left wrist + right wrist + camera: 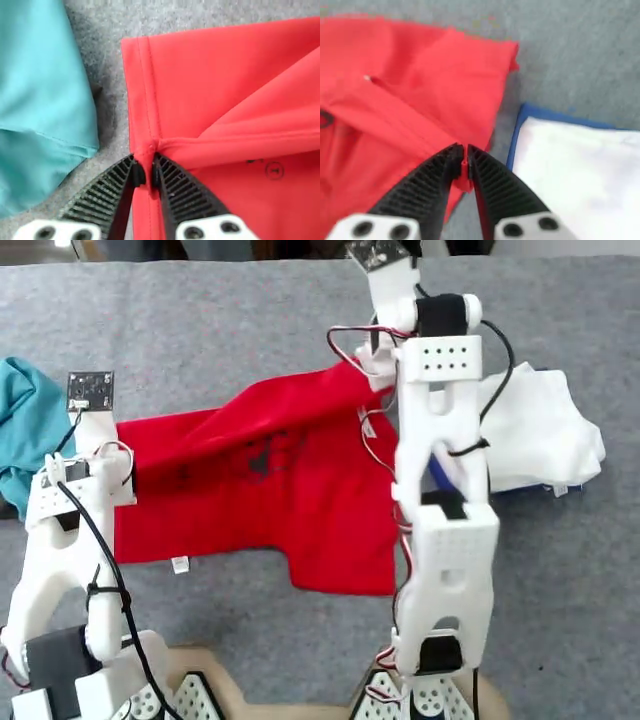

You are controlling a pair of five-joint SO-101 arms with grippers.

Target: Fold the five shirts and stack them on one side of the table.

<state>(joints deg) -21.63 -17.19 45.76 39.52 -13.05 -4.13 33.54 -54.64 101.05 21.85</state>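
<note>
A red shirt lies spread across the middle of the grey table, partly folded over itself. My left gripper is shut on the red shirt at its hem edge, at the shirt's left side in the high view. My right gripper is shut on a pinch of the red shirt at its right edge, near the white shirt. A teal shirt sits bunched at the table's left edge, also seen as the teal shirt. The white shirt lies folded to the right of the right arm.
The grey table has open cloth-free room along the back and front right. A blue edge shows under the white shirt. The arm bases stand at the front edge.
</note>
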